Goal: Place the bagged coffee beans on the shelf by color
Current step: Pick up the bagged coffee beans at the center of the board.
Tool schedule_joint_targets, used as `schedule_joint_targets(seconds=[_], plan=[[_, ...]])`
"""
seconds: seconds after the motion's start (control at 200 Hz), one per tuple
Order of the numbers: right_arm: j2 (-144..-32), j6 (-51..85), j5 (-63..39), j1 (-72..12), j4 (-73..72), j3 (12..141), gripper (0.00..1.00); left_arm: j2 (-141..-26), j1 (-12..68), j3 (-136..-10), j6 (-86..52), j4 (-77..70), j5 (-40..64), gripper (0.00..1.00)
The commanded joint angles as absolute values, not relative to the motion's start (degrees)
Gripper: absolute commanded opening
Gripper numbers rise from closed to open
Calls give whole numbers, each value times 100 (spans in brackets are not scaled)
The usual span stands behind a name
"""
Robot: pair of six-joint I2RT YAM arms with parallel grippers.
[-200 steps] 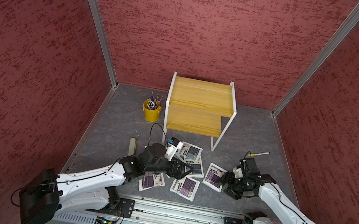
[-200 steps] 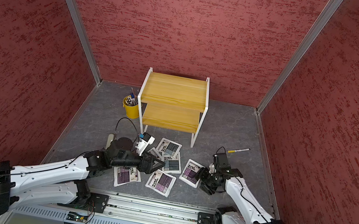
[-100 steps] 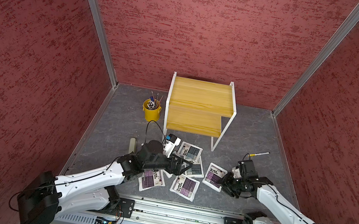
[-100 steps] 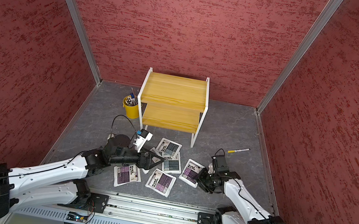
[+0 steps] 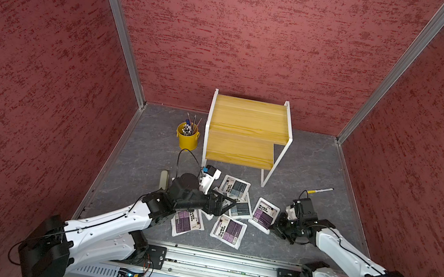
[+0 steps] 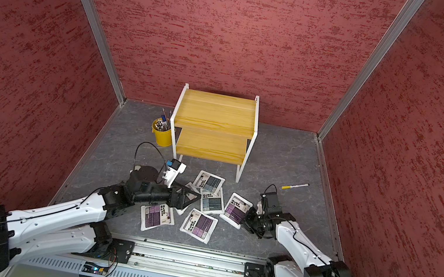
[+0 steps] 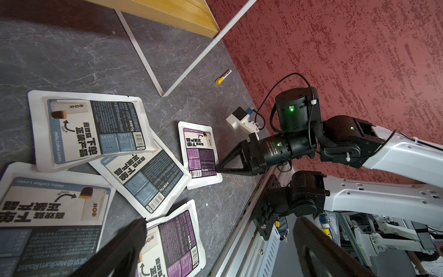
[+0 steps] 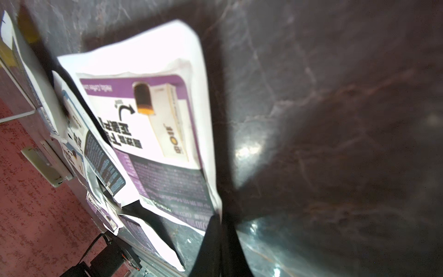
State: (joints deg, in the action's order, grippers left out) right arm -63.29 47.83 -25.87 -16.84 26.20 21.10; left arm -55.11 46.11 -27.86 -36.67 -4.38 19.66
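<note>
Six bagged coffee beans lie on the grey floor in front of the shelf [image 5: 248, 119]. Both top views show the blue-grey ones [image 5: 234, 186] [image 6: 212, 202] overlapping in the middle, with purple ones [image 5: 187, 222] [image 5: 229, 231] nearer the rail. My right gripper [image 8: 220, 223] is shut on the edge of the rightmost purple bag [image 8: 153, 124] [image 5: 264, 214], whose pinched edge is raised. My left gripper [image 7: 219, 249] hangs open over the pile, one of its fingers [image 7: 119, 247] above a purple bag [image 7: 177, 239]. Both shelf boards are bare.
A yellow pen bucket [image 5: 187, 137] stands left of the shelf. A yellow-capped marker [image 5: 319, 190] lies on the floor to the right. A small grey bar [image 5: 164, 178] lies by the left arm. Red walls close in three sides, with the metal rail [image 5: 222, 268] in front.
My right gripper's jaws have closed on the purple bag's edge. My left gripper has drawn back a little over the pile and stays open.
</note>
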Motion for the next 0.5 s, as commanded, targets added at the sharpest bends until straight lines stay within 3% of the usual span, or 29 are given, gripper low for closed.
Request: schedule_joint_targets(seconds=[0.0,0.14,0.496], plan=[[-6442,4778,-2217,-1754,2642,2001,0,-5438,4559,-2711,-3687,-387,2051,100],[-6111,4768,-2104,-1768,3007,2113,0,-5387,4544,-2719,-3690,-334,2048,100],[-3991,4677,-1249,-1765,5765,3577,0,-5214,4052,-2970,-4149,-425,2439,100]])
